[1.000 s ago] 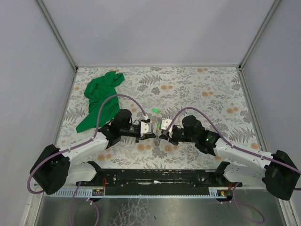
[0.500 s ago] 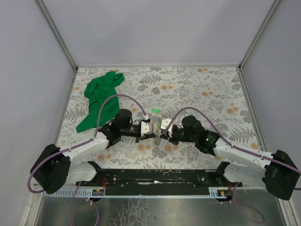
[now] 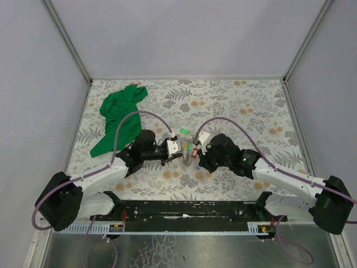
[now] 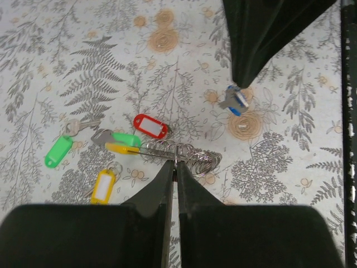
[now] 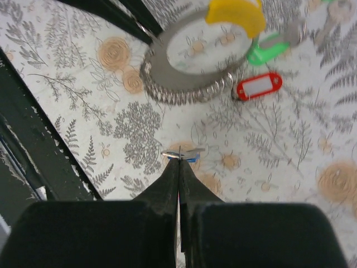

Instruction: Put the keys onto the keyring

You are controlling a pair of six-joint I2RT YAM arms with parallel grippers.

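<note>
My left gripper [image 3: 182, 154] is shut on the keyring [image 4: 184, 153], a silver wire ring held on edge above the table. It shows as a wide loop in the right wrist view [image 5: 189, 84]. A yellow tag [image 5: 234, 17] hangs on the ring. My right gripper [image 3: 196, 155] is shut on a small key with a blue tag [image 5: 179, 154], which also shows in the left wrist view [image 4: 234, 100], a little apart from the ring. A red-tagged key [image 4: 149, 125], a green-tagged key [image 4: 58, 152], a second green tag [image 4: 127, 138] and a yellow-tagged key [image 4: 104, 187] lie on the table.
A large green cloth [image 3: 117, 114] lies at the back left of the flowered table. The black rail of the arm bases [image 3: 184, 209] runs along the near edge. Grey walls close in the sides and back.
My right gripper has drawn back from the ring and turned, with the blue-tagged key in it. Its arm has shifted only a little. My left gripper holds the ring almost where it was.
</note>
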